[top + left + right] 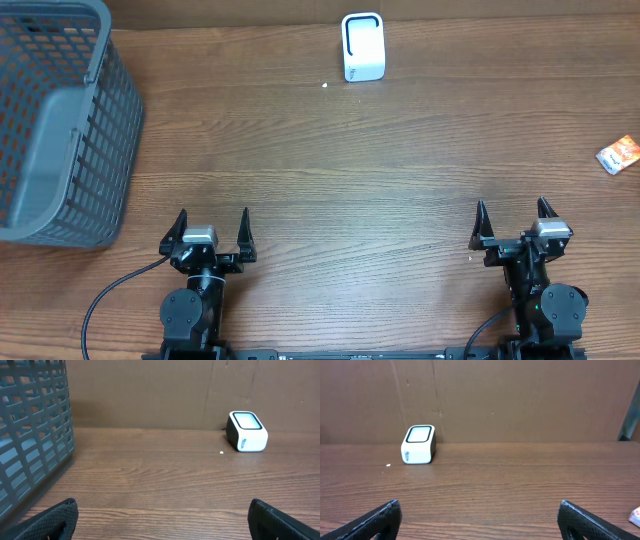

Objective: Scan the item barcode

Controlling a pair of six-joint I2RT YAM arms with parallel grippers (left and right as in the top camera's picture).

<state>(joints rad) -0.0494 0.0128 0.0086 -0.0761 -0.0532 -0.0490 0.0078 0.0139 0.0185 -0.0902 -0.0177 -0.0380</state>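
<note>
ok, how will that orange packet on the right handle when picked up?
The orange packet looks small and flat, so probably light and floppy. Lying flat on the table, it likely slides rather than rolls if pushed.

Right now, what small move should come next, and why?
Likely swing the right tool toward the packet: it lies far right, nearest that arm, untouched, and the tool stands open and empty.

Two black arms (193, 305), pointed fingers (178, 226), silver wrist blocks (200, 236), black cable (122, 282).
</note>
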